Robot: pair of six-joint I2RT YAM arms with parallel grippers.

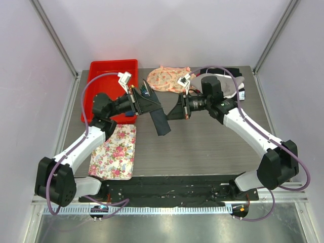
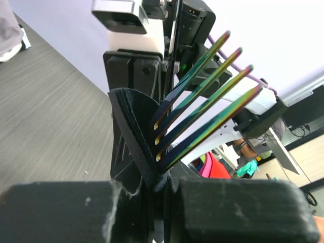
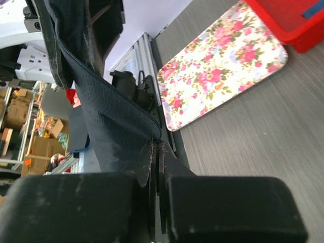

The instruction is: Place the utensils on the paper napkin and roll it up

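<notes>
Jaws of the left gripper (image 1: 148, 104) and right gripper (image 1: 178, 109) clamp the paper napkin (image 1: 161, 123) above the table (image 1: 202, 149), fork (image 2: 202, 104) tucked inside, seemingly to tighten the roll.

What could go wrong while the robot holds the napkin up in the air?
The fork pokes far out of the napkin pinched in the left tool; it might slide out and fall. The right tool also pinches the thin napkin, so pulling apart could tear it.
</notes>
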